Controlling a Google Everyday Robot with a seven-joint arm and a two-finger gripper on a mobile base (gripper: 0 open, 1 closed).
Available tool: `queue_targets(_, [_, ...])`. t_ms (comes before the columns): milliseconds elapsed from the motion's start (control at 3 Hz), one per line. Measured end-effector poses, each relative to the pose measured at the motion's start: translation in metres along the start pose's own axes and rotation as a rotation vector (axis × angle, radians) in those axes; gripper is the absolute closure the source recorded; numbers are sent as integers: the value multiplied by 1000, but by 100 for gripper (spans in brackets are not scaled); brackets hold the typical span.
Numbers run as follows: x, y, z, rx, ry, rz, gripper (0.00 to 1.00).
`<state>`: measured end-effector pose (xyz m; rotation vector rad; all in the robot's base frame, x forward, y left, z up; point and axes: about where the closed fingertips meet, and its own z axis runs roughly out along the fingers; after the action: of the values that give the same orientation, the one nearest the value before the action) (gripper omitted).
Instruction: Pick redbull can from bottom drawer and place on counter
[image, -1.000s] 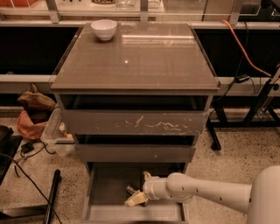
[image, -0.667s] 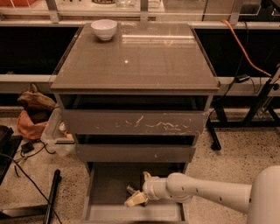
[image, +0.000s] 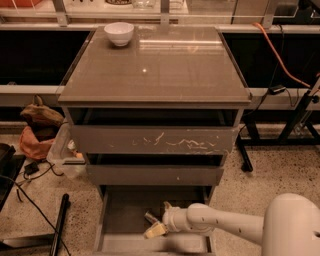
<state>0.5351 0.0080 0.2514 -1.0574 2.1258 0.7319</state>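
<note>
Your can is not plain to see. A small grey shape (image: 150, 216) lies on the floor of the bottom drawer (image: 124, 216), right at the tip of the pincer (image: 153, 224), and you cannot tell whether that is the can. The pincer is fully open, and it has hold of nothing. It sits low inside the drawer, near the middle and towards the front. The white arm (image: 220, 223) reaches in to it from your right.

Against the frames from a second ago you see a shift: pincer and arm are lower, and the grey shape lies where it did.

The bottom drawer is pulled well out, and apart from the pincer and the grey shape its floor shows bare. The middle drawer (image: 155, 175) and the scratched top drawer (image: 152, 140) each stand slightly out, and their insides are too dark to read.

On the table (image: 160, 75) a white bowl (image: 119, 33) stands at the far left corner. On the floor left of the cabinet stands a clear bin (image: 62, 156), with an orange bag (image: 34, 144) just beside it.
</note>
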Motion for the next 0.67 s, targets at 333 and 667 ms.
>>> queue_targets(333, [35,-17,29,17,27,20,0])
queue_targets(667, [54,-31,49,54,64,21,0])
